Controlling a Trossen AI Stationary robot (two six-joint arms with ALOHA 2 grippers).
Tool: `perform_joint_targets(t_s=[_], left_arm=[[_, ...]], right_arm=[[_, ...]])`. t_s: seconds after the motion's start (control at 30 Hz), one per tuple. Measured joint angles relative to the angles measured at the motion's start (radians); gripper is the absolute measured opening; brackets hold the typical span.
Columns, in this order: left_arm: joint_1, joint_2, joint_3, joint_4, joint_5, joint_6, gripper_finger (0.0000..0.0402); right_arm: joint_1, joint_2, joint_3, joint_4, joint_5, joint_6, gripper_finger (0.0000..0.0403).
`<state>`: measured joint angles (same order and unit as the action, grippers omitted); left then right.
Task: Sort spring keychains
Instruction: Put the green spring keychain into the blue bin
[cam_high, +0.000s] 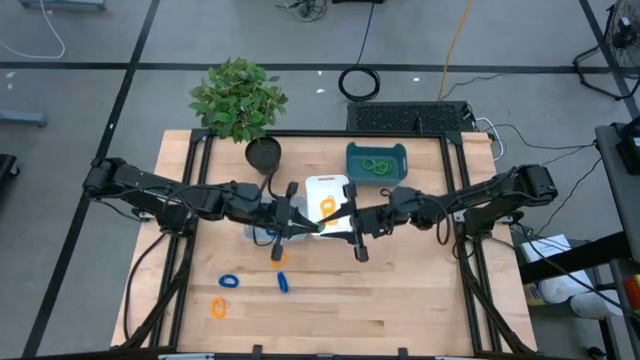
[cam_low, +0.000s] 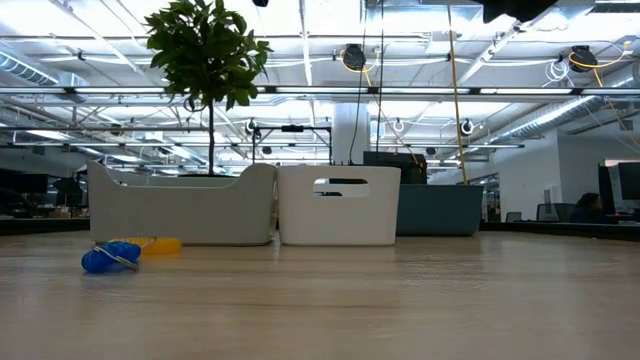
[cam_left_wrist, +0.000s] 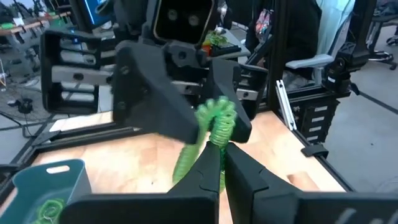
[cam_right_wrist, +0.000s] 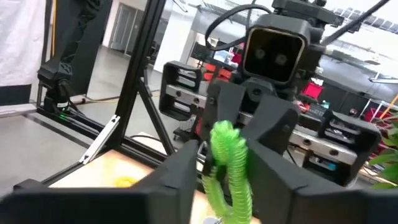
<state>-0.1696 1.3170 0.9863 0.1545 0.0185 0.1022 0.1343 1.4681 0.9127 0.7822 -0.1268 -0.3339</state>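
Observation:
Both grippers meet in the air above the middle of the table, around one green spring keychain (cam_high: 322, 225). My left gripper (cam_left_wrist: 219, 144) is shut on it. My right gripper (cam_right_wrist: 225, 163) faces it from the table's right and is closing on the same coil. An orange keychain (cam_high: 327, 207) lies in the white tray (cam_high: 318, 182). Green ones (cam_high: 377, 166) lie in the teal tray (cam_high: 352, 160). Two blue keychains (cam_high: 229, 282) (cam_high: 283, 283) and two orange ones (cam_high: 219, 308) (cam_high: 279, 257) lie loose on the table. My left gripper pinches the green keychain's coil (cam_left_wrist: 216, 134) between its two fingertips, coming level from the table's left. The keychain is lifted clear, and its lower part (cam_left_wrist: 184, 167) hangs below. My right gripper has the upper coil (cam_right_wrist: 229, 144) between its fingers, coming level from the table's right; the loop (cam_right_wrist: 219, 190) hangs below.
A pale tray (cam_high: 262, 234) sits under my left gripper. A potted plant (cam_high: 240, 98) and a black cup (cam_high: 263, 154) stand at the far edge. In the low view a blue keychain (cam_low: 110, 257) lies before the trays (cam_low: 338, 205). Bare wood lies along the near edge.

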Motion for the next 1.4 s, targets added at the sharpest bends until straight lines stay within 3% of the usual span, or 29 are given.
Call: perform_joint_targets(t_s=[0.17, 0.23, 0.37, 0.6, 0.97, 1.17, 1.4], left_arm=[[0.0, 0.0, 0.0, -0.002, 0.0, -0.011, 0.0005], [-0.003, 0.0, 0.0, -0.002, 0.0, -0.018, 0.0005], [-0.003, 0.0, 0.0, -0.002, 0.007, -0.04, 0.0012], [-0.005, 0.0, 0.0, 0.002, 0.014, -0.07, 0.0075], [-0.01, -0.003, 0.001, 0.029, 0.034, -0.105, 0.0197], [-0.01, -0.012, 0.001, -0.042, 0.035, -0.108, 0.0274], [-0.021, -0.064, 0.003, -0.185, 0.033, -0.14, 0.0311]], right_arm=[[0.012, -0.001, 0.0, 0.008, 0.003, -0.018, 0.0029], [0.012, -0.001, 0.0, 0.007, 0.002, -0.027, 0.0012], [0.012, -0.005, 0.0, 0.003, 0.001, -0.02, 0.0012], [0.012, -0.029, -0.001, -0.04, 0.026, -0.02, 0.0004], [0.011, -0.199, -0.001, -0.423, 0.091, 0.069, 0.0001], [0.018, -0.255, -0.002, -0.585, 0.205, 0.098, 0.0], [0.018, -0.27, -0.002, -0.733, 0.236, 0.143, 0.0]])
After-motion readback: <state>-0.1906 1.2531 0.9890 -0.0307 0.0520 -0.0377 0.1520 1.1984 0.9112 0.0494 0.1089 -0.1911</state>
